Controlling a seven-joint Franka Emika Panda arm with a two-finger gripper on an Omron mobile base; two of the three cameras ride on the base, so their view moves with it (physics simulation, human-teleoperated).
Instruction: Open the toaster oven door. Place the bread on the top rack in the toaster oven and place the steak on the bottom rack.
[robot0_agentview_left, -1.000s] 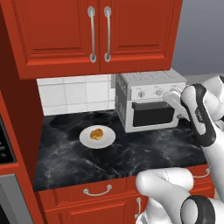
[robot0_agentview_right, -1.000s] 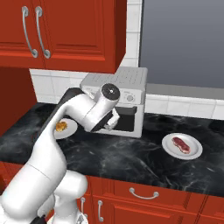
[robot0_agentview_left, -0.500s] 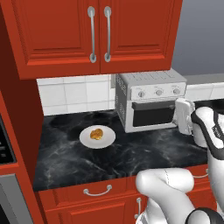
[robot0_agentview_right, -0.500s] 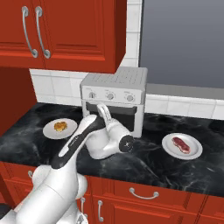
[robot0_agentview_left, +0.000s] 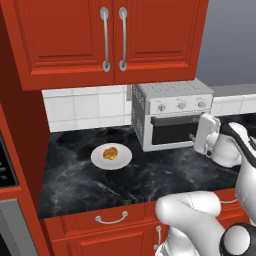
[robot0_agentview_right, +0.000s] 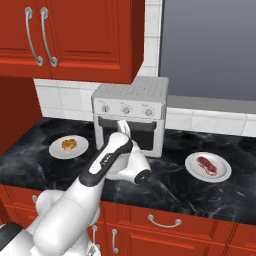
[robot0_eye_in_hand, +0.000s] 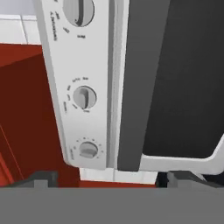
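Boxy silver-grey toaster oven (robot0_agentview_left: 172, 114) with three round knobs, on black marbled worktop (robot0_agentview_left: 150, 172), pale-framed dark-glass toaster oven door (robot0_eye_in_hand: 183, 83) shut, directly ahead of the hand (robot0_eye_in_hand: 107, 177), hand spread wide, grasping nothing, golden-brown bread roll (robot0_agentview_left: 110, 152) on white plate, well aside.

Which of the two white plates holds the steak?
The plate right of the toaster oven holds the red steak; the left plate holds the golden bread.

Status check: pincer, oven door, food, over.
Pincer open, at toaster oven door, holding nothing. Door shut. Bread and steak on their plates. Nothing in the way.
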